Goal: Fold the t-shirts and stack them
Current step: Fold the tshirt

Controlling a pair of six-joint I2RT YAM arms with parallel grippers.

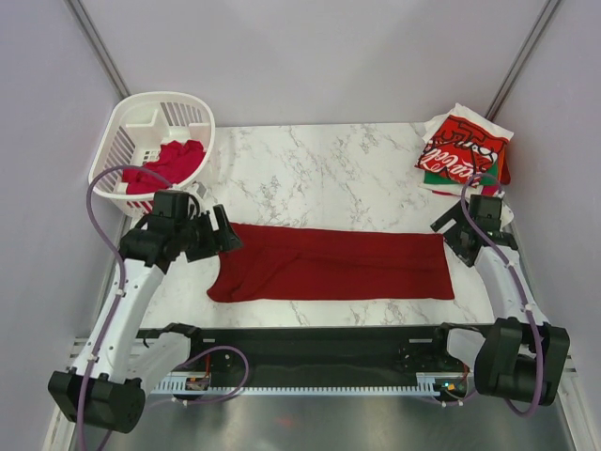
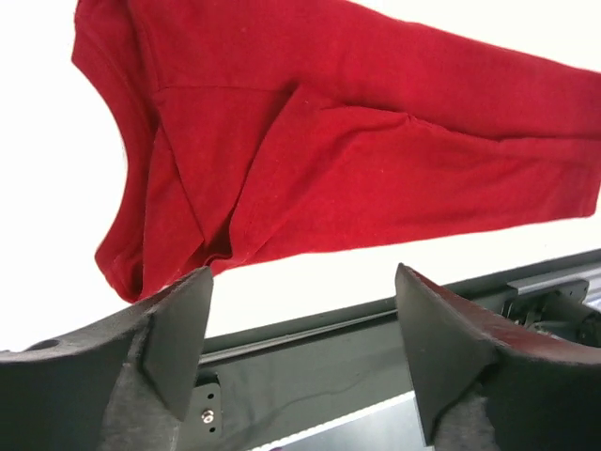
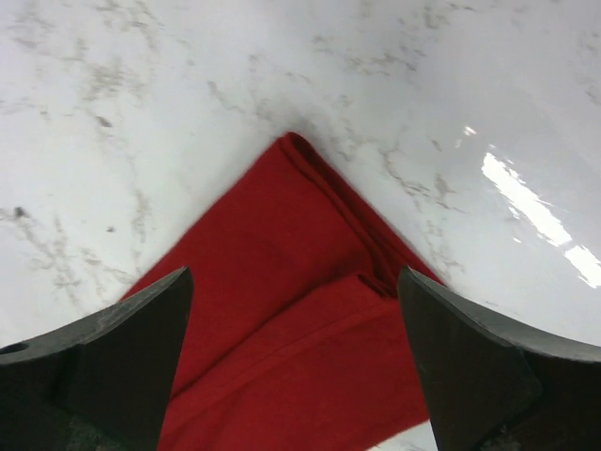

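Note:
A plain dark red t-shirt (image 1: 338, 263) lies folded into a long strip across the marble table (image 1: 310, 169). My left gripper (image 1: 223, 235) is open and empty above its left end; the left wrist view shows that end of the shirt (image 2: 310, 160) beyond the open fingers. My right gripper (image 1: 449, 230) is open and empty above the strip's right end, whose corner (image 3: 300, 310) shows between the fingers. A stack of folded t-shirts (image 1: 465, 150), topped by the red Coca-Cola one, sits at the back right. More red cloth (image 1: 169, 162) lies in the white basket.
The white slotted basket (image 1: 150, 122) stands at the table's back left corner. A black rail (image 1: 319, 352) runs along the near edge between the arm bases. Grey walls enclose the table.

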